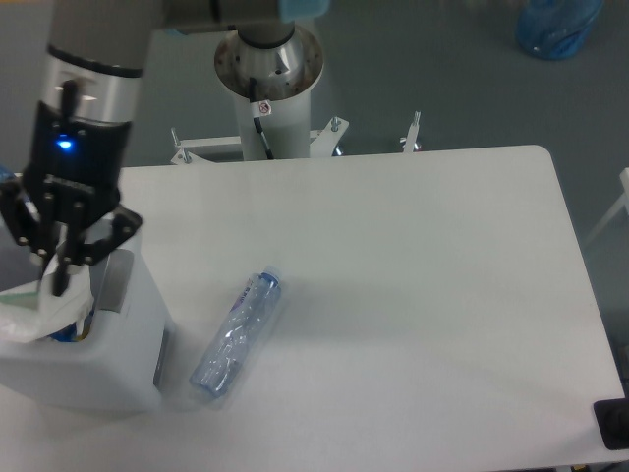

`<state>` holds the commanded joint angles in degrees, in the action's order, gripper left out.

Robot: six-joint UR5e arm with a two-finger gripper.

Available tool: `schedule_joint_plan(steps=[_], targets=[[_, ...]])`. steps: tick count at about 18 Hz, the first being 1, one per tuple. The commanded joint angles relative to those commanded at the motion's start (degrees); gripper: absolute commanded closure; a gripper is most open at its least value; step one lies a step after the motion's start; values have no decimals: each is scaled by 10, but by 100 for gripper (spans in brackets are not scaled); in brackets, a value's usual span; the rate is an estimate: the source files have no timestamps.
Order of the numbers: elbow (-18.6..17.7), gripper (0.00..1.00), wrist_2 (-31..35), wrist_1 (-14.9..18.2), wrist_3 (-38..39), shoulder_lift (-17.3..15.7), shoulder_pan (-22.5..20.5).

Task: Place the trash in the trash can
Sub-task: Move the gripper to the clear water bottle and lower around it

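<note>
My gripper (57, 280) hangs over the white trash can (128, 369) at the left edge, shut on a crumpled white wrapper with green marks (34, 307) that dangles above the can's opening. A crushed clear plastic bottle with a bluish cap (236, 332) lies on the white table just right of the can, pointing diagonally. Something blue and orange shows inside the can under the wrapper.
The arm's base column (267, 74) stands behind the table's far edge. A blue bag (555, 28) lies on the floor at the top right. A dark object (613, 425) sits at the table's lower right corner.
</note>
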<state>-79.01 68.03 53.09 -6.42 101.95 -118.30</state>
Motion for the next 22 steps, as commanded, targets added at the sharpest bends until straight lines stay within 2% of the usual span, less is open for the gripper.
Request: schedule_joint_plan(steps=[5, 9, 10, 14, 16, 19, 20, 22], targets=[[7, 0, 3, -1, -3, 9, -3], [23, 0, 4, -1, -10, 57, -89], [32, 0, 4, -3, -10, 85, -111], [33, 0, 4, -4, -43, 123, -147], [25, 0, 2, 1, -69, 132, -147], [-10, 0, 6, 3, -108, 139, -143], [-23, 0, 6, 10, -119, 139, -142], [-39, 0, 7, 49, -162, 141, -140]])
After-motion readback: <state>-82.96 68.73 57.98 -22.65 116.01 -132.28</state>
